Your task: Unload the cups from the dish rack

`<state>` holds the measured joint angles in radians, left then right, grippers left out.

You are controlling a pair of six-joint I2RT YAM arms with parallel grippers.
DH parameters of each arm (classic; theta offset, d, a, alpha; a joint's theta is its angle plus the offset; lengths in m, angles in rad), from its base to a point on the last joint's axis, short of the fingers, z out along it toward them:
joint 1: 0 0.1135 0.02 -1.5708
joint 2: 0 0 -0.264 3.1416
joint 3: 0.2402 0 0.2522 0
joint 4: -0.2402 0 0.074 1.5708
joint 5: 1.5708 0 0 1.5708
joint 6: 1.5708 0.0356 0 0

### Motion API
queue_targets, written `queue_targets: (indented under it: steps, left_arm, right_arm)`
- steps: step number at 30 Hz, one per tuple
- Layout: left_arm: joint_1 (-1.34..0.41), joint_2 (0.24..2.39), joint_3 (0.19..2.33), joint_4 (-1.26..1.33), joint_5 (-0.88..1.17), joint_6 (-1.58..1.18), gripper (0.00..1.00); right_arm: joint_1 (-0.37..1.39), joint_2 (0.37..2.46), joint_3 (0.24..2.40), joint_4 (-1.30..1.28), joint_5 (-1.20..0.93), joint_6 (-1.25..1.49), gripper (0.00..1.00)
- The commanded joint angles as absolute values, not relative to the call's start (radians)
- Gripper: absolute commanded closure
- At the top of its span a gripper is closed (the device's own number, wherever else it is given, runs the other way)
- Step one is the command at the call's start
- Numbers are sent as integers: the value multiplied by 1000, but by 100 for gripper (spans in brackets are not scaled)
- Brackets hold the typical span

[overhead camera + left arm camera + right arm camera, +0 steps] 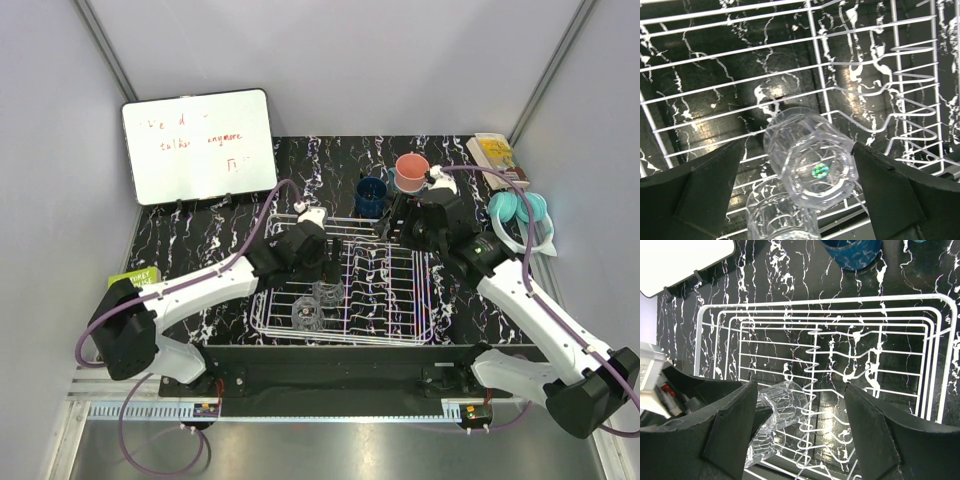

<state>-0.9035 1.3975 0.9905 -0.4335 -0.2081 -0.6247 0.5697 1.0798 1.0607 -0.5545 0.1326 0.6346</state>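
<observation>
The white wire dish rack (432, 300) sits mid-table. Two clear glass cups lie in it, one (327, 292) just above the other (307, 316). My left gripper (325, 268) is open and low in the rack. In the left wrist view the upper glass cup (810, 160) lies between its fingers (705, 190). The right finger touches its rim and the left finger is apart. The second glass (780, 220) lies below. My right gripper (396, 226) is open and empty over the rack's far right side. The dark blue cup (371, 196), the salmon-pink tumbler (411, 172) and the teal mug (518, 212) stand on the table outside the rack.
A whiteboard (200, 145) leans at the back left. A yellow box (495, 150) lies at the back right, and a green item (133, 277) at the left edge. In the right wrist view I see the rack (840, 302), a glass cup (782, 402) and the blue cup (852, 250).
</observation>
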Motion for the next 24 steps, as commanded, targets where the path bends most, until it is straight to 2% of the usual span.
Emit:
queue_targets:
  steps: [1,13,16,20,23,24]
  left_arm:
    - [-923,1416,1051,-420,-247,-615,1]
    - [-971,1485,1040,-419,-249,-644,1]
    - [-971,1515,1046,-420,-262,-641,4]
    - [-971,1560,1061,-423,-279,-638,11]
    - [-971,1580,1068,-423,-287,-640,23]
    - [-971,1586,1071,-423,-291,-640,33]
  right_arm:
    - [578,1069,1043,-500,115,644,22]
    - [580,1065,1014,-482,104,649,22]
    - [580,1060,1000,-471,94,650,23]
    - [580,1049,982,-460,86,652,23]
    - [580,1043,966,-450,84,652,23]
    - [580,1042,960,-449,86,653,23]
